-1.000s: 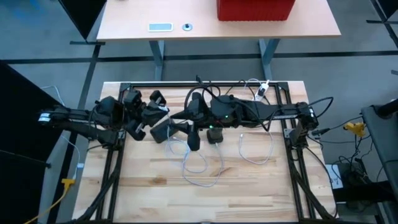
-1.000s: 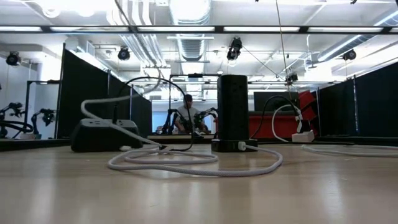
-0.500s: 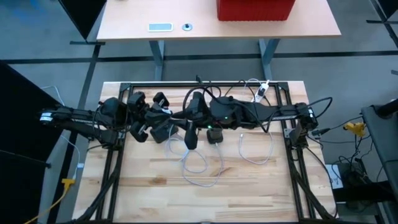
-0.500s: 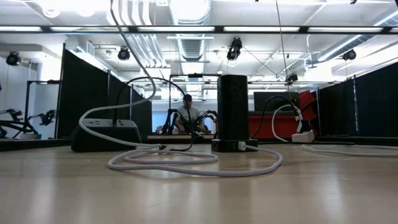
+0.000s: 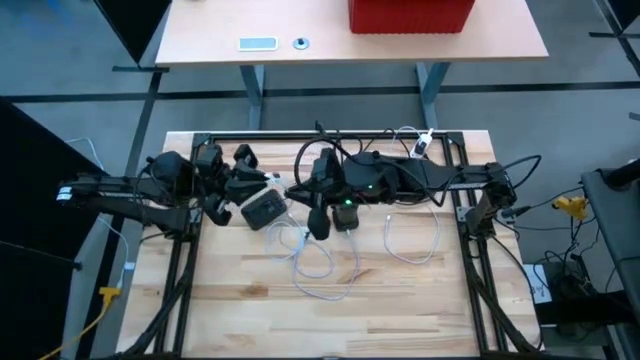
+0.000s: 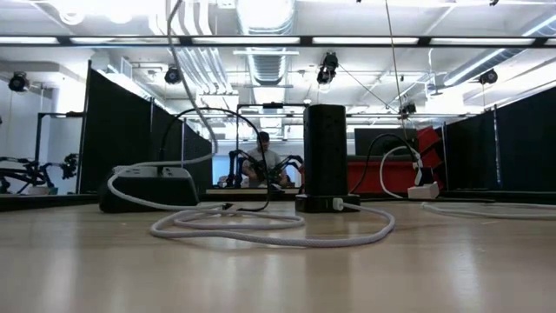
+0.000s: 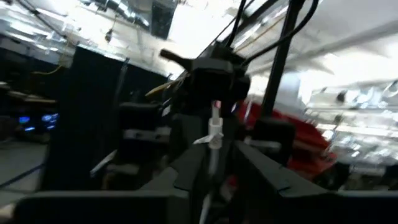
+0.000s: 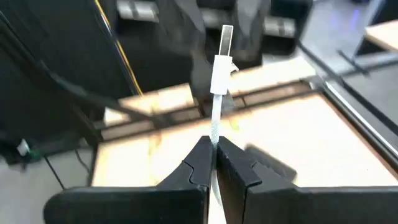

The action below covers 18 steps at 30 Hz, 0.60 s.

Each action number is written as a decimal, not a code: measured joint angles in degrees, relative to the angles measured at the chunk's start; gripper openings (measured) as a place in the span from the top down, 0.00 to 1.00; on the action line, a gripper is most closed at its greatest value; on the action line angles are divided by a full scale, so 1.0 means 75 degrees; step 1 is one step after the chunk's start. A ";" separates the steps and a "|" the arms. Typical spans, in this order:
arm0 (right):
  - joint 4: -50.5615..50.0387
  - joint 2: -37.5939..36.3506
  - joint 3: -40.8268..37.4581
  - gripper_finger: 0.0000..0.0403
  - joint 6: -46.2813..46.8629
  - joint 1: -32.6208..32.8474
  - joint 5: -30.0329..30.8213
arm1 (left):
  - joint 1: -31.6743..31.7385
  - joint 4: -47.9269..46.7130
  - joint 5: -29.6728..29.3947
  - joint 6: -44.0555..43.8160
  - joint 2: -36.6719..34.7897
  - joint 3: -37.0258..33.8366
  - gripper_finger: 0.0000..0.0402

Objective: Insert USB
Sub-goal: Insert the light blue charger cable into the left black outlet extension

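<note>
In the right wrist view, the right gripper (image 8: 214,158) is pinched on a white USB cable (image 8: 216,112), its metal plug (image 8: 226,38) pointing away. Loops of the cable lie on the table (image 5: 400,300). Beyond stands a dark power tower (image 6: 325,155). The left gripper (image 5: 262,190) is above a dark charging hub (image 5: 264,209).

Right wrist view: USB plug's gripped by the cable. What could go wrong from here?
1. The right gripper pinches the white cable below the USB plug, not its body; the plug could bend aside when pushed.
2. Slack cable loops lie on the table beside the charging hub, near the left gripper; they might snag or drag the hub.
</note>
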 joint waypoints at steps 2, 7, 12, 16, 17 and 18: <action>-0.0912 0.0000 0.0249 1.00 0.0146 0.0000 -0.0022 | 0.0045 -0.0685 -0.0013 0.0106 -0.0163 0.0059 0.75; -0.2575 0.0000 0.0538 1.00 0.0191 -0.0016 -0.0056 | 0.0056 -0.3008 -0.0165 0.0931 0.0118 0.1299 0.71; -0.3512 0.0015 0.0548 1.00 0.0193 -0.0100 -0.0059 | 0.0047 -0.5571 -0.0133 0.2045 0.1272 0.3044 0.73; -0.3817 0.0020 0.0548 1.00 0.0088 -0.0142 -0.0105 | 0.0047 -0.7647 -0.0023 0.3001 0.2303 0.4399 0.74; -0.3915 0.0020 0.0549 1.00 0.0072 -0.0146 -0.0137 | 0.0047 -0.7851 -0.0034 0.3163 0.2473 0.4596 0.73; -0.4014 0.0020 0.0549 1.00 0.0056 -0.0150 -0.0168 | 0.0047 -0.7933 -0.0049 0.3282 0.2599 0.4736 0.73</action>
